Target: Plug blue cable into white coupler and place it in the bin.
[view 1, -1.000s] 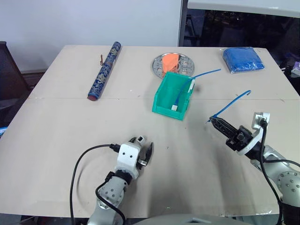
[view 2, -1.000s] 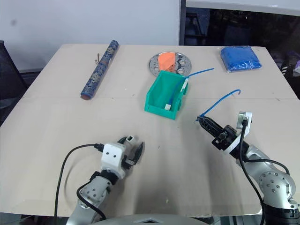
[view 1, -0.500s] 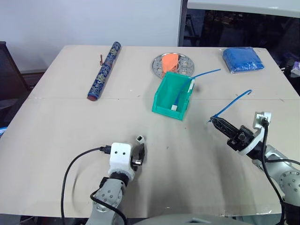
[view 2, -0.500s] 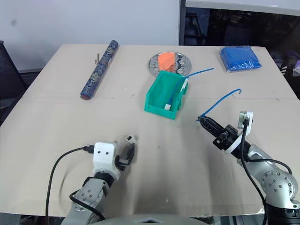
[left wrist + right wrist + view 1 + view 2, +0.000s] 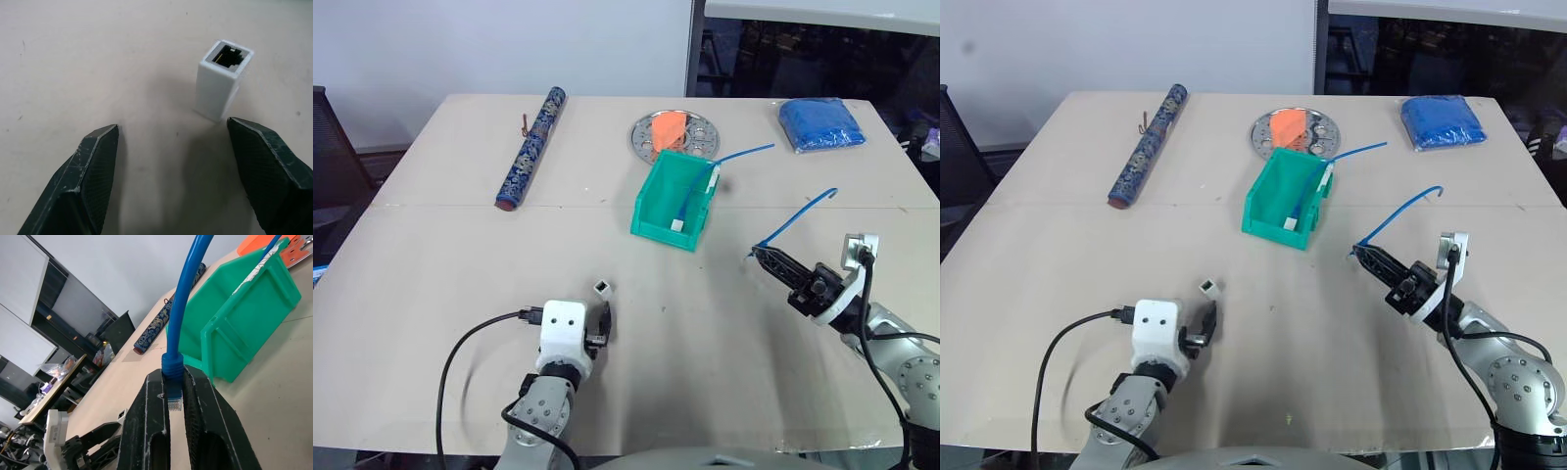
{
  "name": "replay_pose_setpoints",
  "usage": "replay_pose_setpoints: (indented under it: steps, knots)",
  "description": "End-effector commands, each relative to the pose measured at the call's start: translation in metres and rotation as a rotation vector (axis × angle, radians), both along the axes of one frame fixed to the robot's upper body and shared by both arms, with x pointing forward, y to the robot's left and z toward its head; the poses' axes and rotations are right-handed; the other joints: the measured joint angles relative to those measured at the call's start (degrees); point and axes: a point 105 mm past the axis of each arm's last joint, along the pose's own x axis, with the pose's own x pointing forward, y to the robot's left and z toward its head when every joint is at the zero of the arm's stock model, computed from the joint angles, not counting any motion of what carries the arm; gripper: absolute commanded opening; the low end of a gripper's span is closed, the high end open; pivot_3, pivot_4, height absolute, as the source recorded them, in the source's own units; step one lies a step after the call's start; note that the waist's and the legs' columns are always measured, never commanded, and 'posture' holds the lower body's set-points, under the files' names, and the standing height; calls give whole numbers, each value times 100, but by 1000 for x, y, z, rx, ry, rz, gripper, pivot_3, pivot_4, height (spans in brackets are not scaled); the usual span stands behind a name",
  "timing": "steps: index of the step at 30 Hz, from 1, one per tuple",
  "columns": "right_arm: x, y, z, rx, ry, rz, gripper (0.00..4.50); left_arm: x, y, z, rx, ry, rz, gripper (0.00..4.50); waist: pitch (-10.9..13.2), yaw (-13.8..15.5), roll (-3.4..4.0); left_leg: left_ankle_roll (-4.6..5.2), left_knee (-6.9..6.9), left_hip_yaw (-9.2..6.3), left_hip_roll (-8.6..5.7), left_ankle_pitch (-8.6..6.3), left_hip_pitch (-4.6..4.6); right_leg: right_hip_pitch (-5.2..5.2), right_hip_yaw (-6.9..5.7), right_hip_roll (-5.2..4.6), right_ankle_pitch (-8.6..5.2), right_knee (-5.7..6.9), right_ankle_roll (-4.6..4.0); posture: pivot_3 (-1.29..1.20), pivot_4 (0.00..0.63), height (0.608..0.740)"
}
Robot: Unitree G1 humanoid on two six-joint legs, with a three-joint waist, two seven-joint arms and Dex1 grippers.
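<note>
The white coupler [image 5: 602, 288] stands upright on the table with its dark socket facing up. In the left wrist view the coupler [image 5: 222, 81] sits just beyond the fingertips, nearer one finger. My left gripper [image 5: 598, 321] is open and holds nothing, a little short of the coupler. My right gripper [image 5: 760, 258] is shut on the blue cable [image 5: 798, 217], which arcs up and away. The cable's clear plug [image 5: 174, 404] lies between the fingers [image 5: 151, 401]. The teal bin [image 5: 658, 231] stands at mid-table, with another blue cable and white piece inside.
A patterned blue roll [image 5: 530, 147] lies at the far left. Behind the bin is a round silver plate [image 5: 641, 137] carrying an orange item. A folded blue cloth [image 5: 820, 124] rests at the far right corner. Bare tabletop lies between my two grippers.
My left gripper has drawn back and slightly left, away from the coupler, which stays standing where it was. The right gripper and its cable have not moved.
</note>
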Motion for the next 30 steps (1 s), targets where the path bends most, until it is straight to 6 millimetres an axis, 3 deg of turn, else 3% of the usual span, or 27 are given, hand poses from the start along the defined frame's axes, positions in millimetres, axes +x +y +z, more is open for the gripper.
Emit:
replay_pose_setpoints:
  steps: [1,11,18,23,30]
  knots:
    - [1,-1,9,7,-45,-2,0,3,6,11,14,-59,14,3641,0,0,0,0,0,0,0,0,0,0,0,0,0,0,0,0,150,740]
    - [2,0,7,4,-54,-4,0,4,13,7,17,-59,31,3641,0,-1,0,0,0,0,0,0,0,0,0,0,2,0,3,0,150,740]
    - [1,0,6,3,-56,-10,0,-15,-19,6,-60,-40,-276,3641,1,-5,1,0,-1,1,0,0,-1,-2,0,-1,-5,-1,-9,0,150,740]
    - [0,0,5,0,-57,-14,0,5,-15,4,12,-68,-209,3641,1,5,2,0,2,1,0,0,0,-1,0,0,-5,0,-9,0,150,740]
    - [-1,0,6,-5,-60,-18,0,24,-30,1,1,-98,-148,3641,0,0,1,0,0,0,-1,0,0,-1,0,0,8,1,12,0,150,740]
